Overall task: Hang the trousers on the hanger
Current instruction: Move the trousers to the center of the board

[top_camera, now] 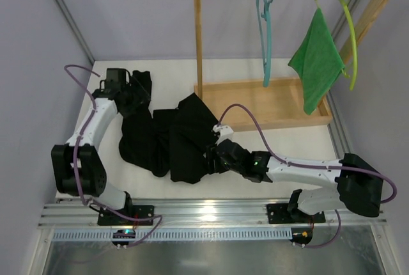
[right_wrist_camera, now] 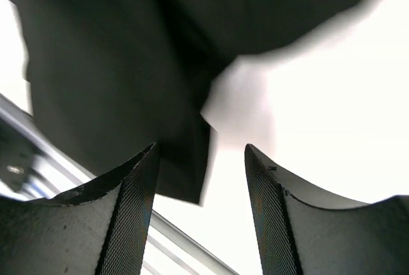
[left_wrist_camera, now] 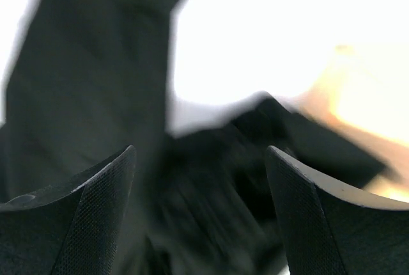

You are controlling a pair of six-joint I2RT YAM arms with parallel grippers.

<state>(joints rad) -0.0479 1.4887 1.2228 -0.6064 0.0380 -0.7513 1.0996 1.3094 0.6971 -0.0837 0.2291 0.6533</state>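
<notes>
Both legs of the trousers (top_camera: 172, 137) lie rumpled on the table (top_camera: 172, 70), just left of the wooden rack (top_camera: 198, 45). The hanger (top_camera: 266, 38) hangs from the rack's top rod, beside a green cloth (top_camera: 316, 61). The left gripper (left_wrist_camera: 199, 153) is spread open over the trousers' end far left of the rack. The right gripper (right_wrist_camera: 201, 148) is spread open at their edge in front of the rack.

Left pincer (left_wrist_camera: 200, 160) spread; right pincer (right_wrist_camera: 201, 150) spread
</notes>
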